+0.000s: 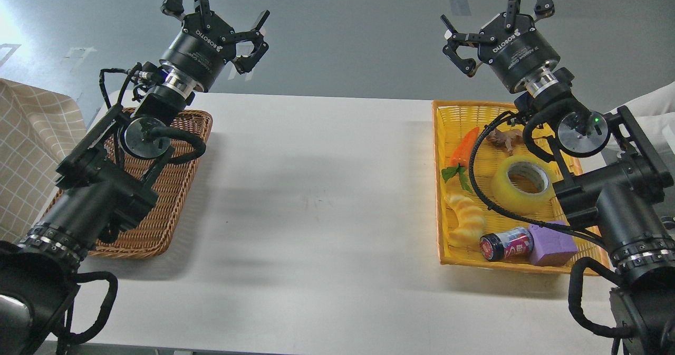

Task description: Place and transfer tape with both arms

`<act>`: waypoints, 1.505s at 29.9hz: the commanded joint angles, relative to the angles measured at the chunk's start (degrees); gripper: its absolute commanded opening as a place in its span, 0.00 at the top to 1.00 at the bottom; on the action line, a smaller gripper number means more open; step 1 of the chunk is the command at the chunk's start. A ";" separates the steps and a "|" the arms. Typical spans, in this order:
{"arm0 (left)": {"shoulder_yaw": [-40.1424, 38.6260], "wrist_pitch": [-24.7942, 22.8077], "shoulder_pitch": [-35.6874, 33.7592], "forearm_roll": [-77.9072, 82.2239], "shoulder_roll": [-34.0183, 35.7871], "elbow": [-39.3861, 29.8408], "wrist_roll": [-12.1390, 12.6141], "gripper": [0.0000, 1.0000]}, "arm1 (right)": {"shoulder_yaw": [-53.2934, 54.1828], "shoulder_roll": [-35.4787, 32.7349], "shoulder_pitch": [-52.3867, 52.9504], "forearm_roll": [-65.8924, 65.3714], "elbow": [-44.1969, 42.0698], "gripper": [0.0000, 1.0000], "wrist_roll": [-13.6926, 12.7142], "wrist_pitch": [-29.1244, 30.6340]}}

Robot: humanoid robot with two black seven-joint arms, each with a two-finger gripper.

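A: We start at the left edge. A checked cloth [23,149] lies there, and beside it a brown wicker basket [158,212] sits on the white table [316,197]. We see nothing inside the part of the basket that shows; our left arm [95,202] covers much of it.

B: And the left gripper [224,12]?

A: Raised above the far edge of the table, fingers spread apart, nothing between them. We record it as released.

B: Centre of the table?

A: Bare white surface with faint shadows. Moving right, we reach a yellow basket [443,128]. At its left side we note an orange carrot toy [464,146] with green leaves, and nearer us a yellow-white twisted bread toy [466,220].

B: Where is the tape [522,185]?

A: In the yellow basket, lying flat with its core facing up, toward the right side, partly crossed by a cable of the right arm [617,197]. Behind it is a small brown figure [503,137]; in front lie a small can [506,243] on its side and a purple block [551,244].

B: Right gripper [498,15]?

A: Held high beyond the basket, well apart from the tape, fingers splayed and empty.
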 commanded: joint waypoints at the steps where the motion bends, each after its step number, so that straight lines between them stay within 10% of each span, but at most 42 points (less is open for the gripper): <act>1: 0.04 0.00 0.00 -0.04 0.17 0.01 -0.08 0.02 | 0.01 0.48 -0.20 0.00 0.01 0.00 -0.01 0.00; 45: -0.84 0.00 -0.26 -0.04 0.35 0.37 -0.35 0.02 | 0.27 1.10 0.15 0.26 0.62 0.00 0.17 0.00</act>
